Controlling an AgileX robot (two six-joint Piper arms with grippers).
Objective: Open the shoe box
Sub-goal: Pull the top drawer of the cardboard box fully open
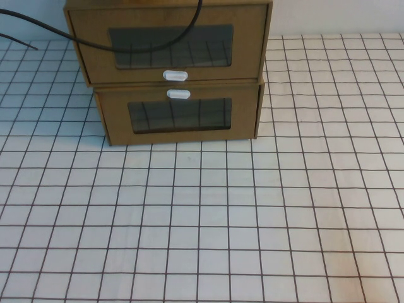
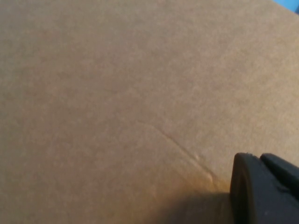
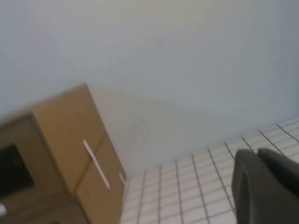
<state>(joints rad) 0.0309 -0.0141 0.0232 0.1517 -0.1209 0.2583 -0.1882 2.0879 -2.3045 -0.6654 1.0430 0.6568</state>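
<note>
The upper brown cardboard shoe box [image 1: 167, 44] loses its top to the high view's edge. The thin black cable [image 1: 126, 44] across its front runs out of frame above the box and away past its left side. What lies behind the box's dark window I can't make out. Of the left gripper [image 2: 264, 191] I get only a black corner, close over plain cardboard, and I cannot tell which face of the box that is. The right gripper [image 3: 266, 186], off to one side of the box, is a blurred grey lump cropped by the frame.
</note>
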